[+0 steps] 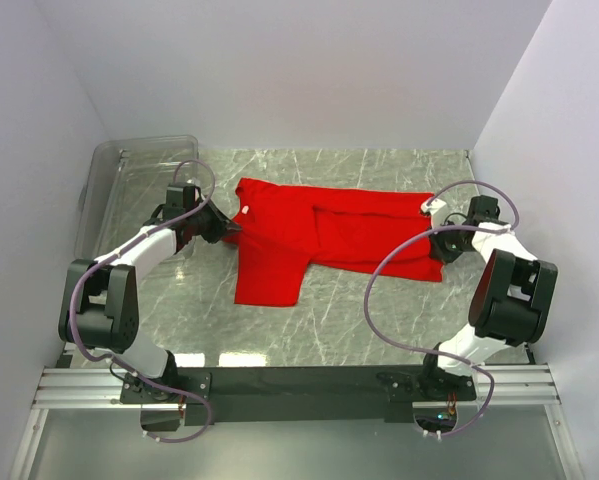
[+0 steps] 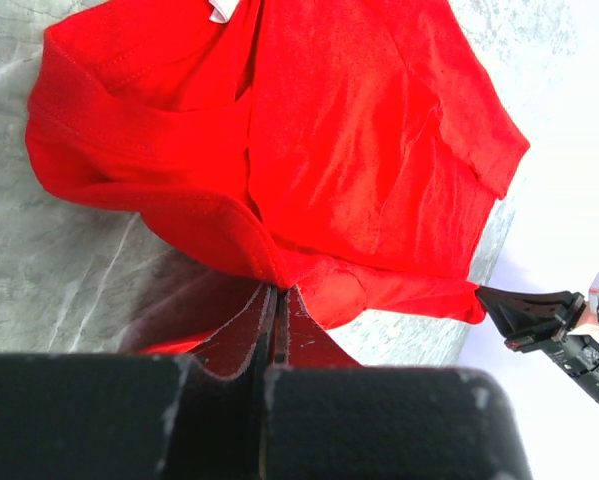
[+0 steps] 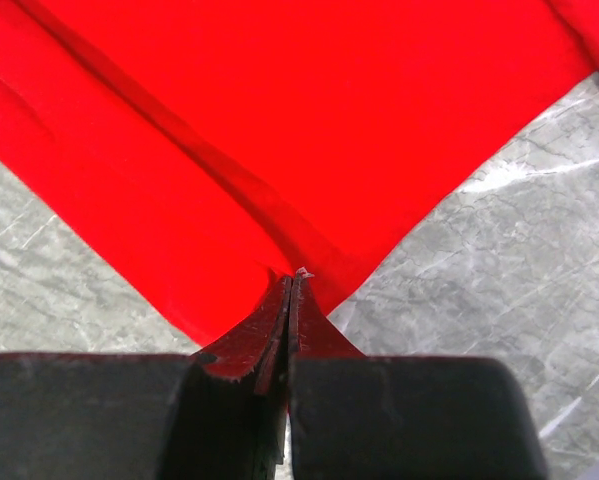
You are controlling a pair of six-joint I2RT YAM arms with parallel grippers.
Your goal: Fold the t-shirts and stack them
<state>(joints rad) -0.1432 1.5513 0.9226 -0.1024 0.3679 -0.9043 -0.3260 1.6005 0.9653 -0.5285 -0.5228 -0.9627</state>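
- My left gripper [image 2: 277, 300] is pinched shut on a fold of the red t-shirt [image 1: 324, 232] at its collar end. Seen from that wrist, the cloth spreads away straight ahead of the fingertips.
- My right gripper [image 3: 291, 285] is clamped the same way on a corner at the opposite end, and the cloth fans out ahead of it over the marble table [image 1: 379, 320].
- So the shirt lies stretched between my two grippers, each arm holding the end nearest to it.
- Its long axis runs left to right across the table, roughly parallel to the near edge.
- The white neck label [image 1: 247, 209] sits at the left end, so the collar points toward my left arm and the hem toward my right.
- A flap of cloth juts toward the near edge from the left half; I cannot tell whether it is sleeve or body.
- The clear bin [image 1: 129, 170] stands at the far left, apart from the shirt.
- I judge that both ends must travel together across that long axis, or the cloth will skew.
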